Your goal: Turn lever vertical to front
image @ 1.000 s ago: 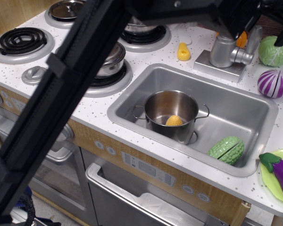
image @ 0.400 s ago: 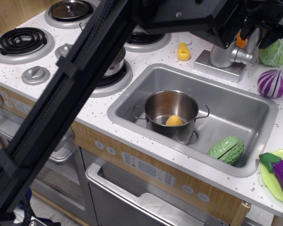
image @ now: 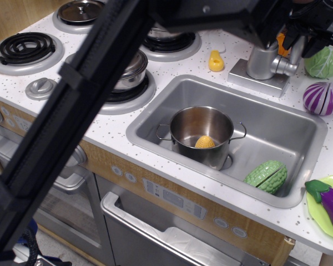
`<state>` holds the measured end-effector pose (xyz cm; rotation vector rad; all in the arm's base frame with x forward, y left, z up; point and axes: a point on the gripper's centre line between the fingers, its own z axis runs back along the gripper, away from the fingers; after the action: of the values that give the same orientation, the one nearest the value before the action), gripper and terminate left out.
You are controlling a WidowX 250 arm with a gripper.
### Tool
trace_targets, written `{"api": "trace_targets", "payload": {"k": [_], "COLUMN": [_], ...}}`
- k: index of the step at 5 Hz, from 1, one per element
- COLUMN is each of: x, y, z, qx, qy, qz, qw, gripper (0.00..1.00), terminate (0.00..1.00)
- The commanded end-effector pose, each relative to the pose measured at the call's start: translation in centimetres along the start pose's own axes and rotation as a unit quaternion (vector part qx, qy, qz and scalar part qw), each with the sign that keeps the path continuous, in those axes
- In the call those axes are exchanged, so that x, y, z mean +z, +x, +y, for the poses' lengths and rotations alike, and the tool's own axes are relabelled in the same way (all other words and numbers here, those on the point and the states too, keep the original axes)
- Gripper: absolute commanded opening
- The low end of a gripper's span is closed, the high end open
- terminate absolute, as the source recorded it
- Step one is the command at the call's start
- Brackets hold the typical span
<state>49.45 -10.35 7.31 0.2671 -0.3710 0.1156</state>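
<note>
The end effector (image: 299, 34) sits at the top right, right over the faucet body (image: 263, 58). Its dark fingers (image: 312, 41) stand on either side of the upright lever (image: 297, 45), which rises from a stubby pivot (image: 287, 65) on the right flank of the faucet body. The fingers stand close about the lever, but whether they press on it or leave a gap cannot be told, since the dark arm (image: 89, 94) covers much of that spot.

The faucet stands on a square grey base (image: 255, 77) at the back edge of the sink (image: 277, 119). Right of the lever lies a green cabbage (image: 323, 61), very near the end effector, with a purple cut cabbage (image: 323, 98) just in front of it, so room on that side is tight. Left of the base a small yellow piece (image: 215, 61) lies on the desk (image: 116, 133), a little apart. Something orange shows behind the lever, mostly hidden.

In front of the faucet the sink basin is open; a steel pot (image: 202, 134) holding a yellow item (image: 205, 142) stands in its middle, and a green ridged vegetable (image: 266, 175) lies toward the front right corner. An eggplant (image: 330, 202) rests on a green plate (image: 316, 213) at the desk's right edge.
</note>
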Motion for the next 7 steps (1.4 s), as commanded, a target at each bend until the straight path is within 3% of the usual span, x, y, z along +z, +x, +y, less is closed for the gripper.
{"api": "trace_targets", "payload": {"k": [1,4,7], "x": [3.8,1.0,-0.5], "y": [-0.4,-3.3,-3.5], "z": [0.2,-0.7,-1.3], "qx": [0.025,0.044,0.035], "qy": [-0.033,-0.084,-0.082], "qz": [0.002,0.062,0.069], "qw": [0.9992,0.9936,0.9936], "gripper": [0.00,0.00,0.00], "terminate": [0.00,0.00,0.00]}}
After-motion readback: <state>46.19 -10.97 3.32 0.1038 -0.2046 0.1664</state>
